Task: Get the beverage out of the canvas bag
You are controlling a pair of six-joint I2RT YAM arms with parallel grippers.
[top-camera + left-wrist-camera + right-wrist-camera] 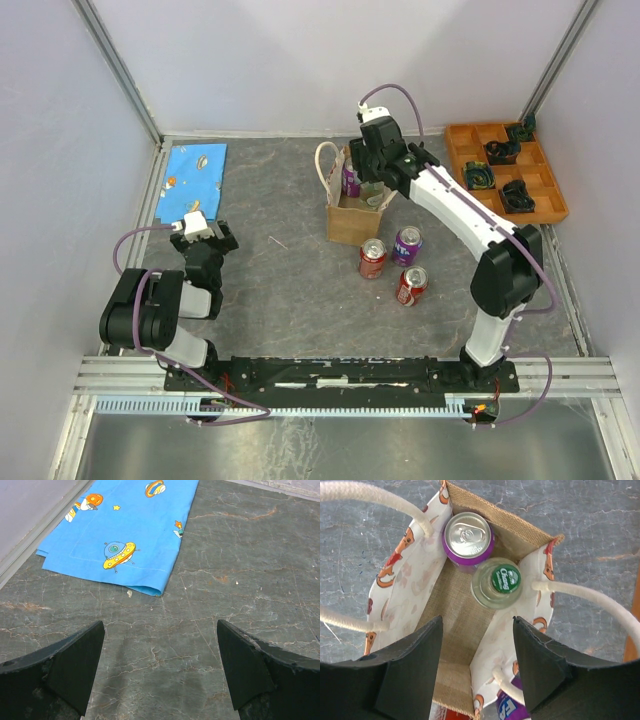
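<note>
Above canvas bag mouth, far centre of table: my right pincer points down at a slant, arm stretched forward, jaws parted, nothing between them. Inside bag, at one end: purple can upright, green-capped bottle touching it (white writing on cap, unreadable). Left pincer low over table near blue cloth, jaws wide, empty.

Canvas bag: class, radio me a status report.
Right end effector open above canvas bag, empty. Left end effector open, empty. Purple can and green-capped bottle inside. Handles flank opening.
</note>
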